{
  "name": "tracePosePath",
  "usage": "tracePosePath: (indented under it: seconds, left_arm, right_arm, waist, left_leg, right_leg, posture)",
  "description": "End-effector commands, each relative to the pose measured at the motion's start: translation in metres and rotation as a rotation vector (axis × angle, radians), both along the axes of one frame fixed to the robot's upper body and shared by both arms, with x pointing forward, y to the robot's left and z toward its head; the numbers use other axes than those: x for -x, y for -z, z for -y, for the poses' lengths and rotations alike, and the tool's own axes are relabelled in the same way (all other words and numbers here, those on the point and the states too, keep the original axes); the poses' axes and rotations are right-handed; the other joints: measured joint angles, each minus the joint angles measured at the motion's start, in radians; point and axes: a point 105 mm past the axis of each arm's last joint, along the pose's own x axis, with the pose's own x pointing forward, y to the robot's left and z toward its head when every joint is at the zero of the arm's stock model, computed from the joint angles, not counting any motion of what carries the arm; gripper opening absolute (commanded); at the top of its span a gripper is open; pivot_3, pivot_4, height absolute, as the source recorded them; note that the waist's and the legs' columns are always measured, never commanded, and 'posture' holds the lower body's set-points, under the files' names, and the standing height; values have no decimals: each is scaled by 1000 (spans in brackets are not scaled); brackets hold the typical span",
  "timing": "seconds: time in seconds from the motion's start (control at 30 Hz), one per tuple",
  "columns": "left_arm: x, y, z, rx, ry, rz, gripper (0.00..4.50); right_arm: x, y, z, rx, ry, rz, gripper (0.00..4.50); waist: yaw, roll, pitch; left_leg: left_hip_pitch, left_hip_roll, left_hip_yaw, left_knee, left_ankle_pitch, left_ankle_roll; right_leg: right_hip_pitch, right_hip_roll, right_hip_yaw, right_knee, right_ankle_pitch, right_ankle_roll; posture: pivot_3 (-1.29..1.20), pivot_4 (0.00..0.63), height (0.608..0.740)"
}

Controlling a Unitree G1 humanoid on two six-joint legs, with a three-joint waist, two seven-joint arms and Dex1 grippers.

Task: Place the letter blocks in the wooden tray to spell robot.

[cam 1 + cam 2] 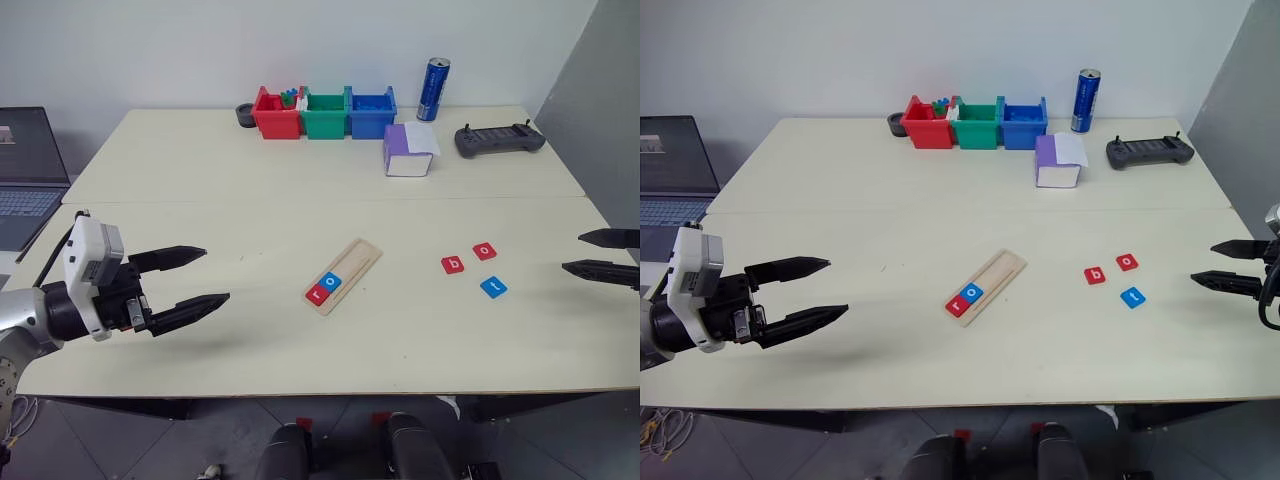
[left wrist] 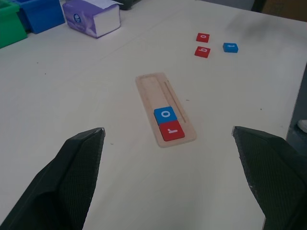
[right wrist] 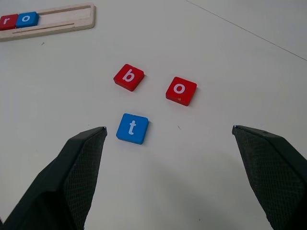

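Five small flat square letter tiles total: three red, two blue. Two already sit in the long pale wooden tray [image 1: 343, 276] at its near end, a red "r" tile [image 1: 320, 292] and a blue "o" tile [image 1: 331, 282] touching. The other three lie loose on the counter [image 1: 300, 200], to the right of the tray: red "b" tile [image 3: 129, 77], red "o" tile [image 3: 181, 90], blue "t" tile [image 3: 132, 128]. The left gripper [image 1: 200, 276] hovers well left of the tray, jaws spread wide, empty. The right gripper [image 1: 1205, 264] hangs near the loose three, jaws also wide apart, nothing held.
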Motion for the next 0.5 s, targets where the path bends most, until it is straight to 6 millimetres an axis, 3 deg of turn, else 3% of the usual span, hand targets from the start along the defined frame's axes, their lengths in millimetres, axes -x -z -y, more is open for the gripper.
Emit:
tracePosePath:
  seconds: [0.03, 0.37, 0.5]
  left_arm:
    - [-1, -5, 1, -45, -4, 43, 4500]
    - [-6, -2, 7, -39, 0, 27, 4500]
    - [-14, -1, 18, -25, 4, 41, 4500]
  right_arm:
    - [1, -16, -3, -6, -20, 58, 4461]
    - [0, -15, -6, -9, -30, 56, 4461]
    - [-1, -13, -8, -11, -36, 53, 4461]
  waist:
    - [0, 0, 0]
    - [0, 0, 0]
    - [1, 0, 0]
  left_leg:
    - [0, 0, 0, 0, 0, 0]
    - [0, 0, 0, 0, 0, 0]
    - [0, 0, 0, 0, 0, 0]
  right_leg:
    - [0, 0, 0, 0, 0, 0]
    - [0, 0, 0, 0, 2, 3]
    - [0, 0, 1, 0, 2, 4]
  posture:
    - [0, 150, 740]
    - [0, 150, 740]
    - [0, 150, 740]
